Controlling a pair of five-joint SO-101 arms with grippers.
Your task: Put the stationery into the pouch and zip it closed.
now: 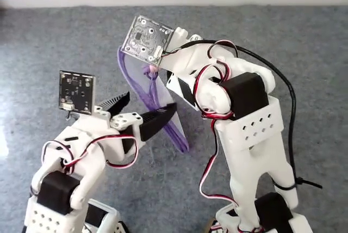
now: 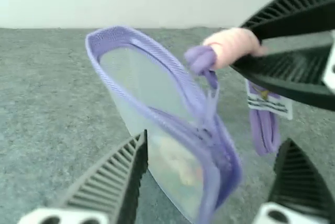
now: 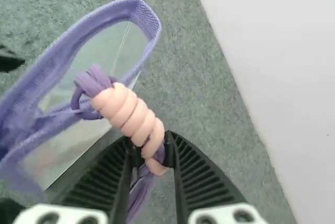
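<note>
While right end effector [image 3: 149,145] clamps pink pull [image 3: 128,111] | left end effector [image 2: 214,148] apart around pouch [image 2: 152,93] | grey tabletop [image 2: 47,103] beneath

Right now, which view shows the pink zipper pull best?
Right wrist view: the pink pull sits close, clamped in the right gripper. Left wrist view shows its free end; high view, a small speck.

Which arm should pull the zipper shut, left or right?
Right, probably. The right gripper pinches the pink zipper pull, while the left gripper sits open around the pouch, placed to steady it.
</note>
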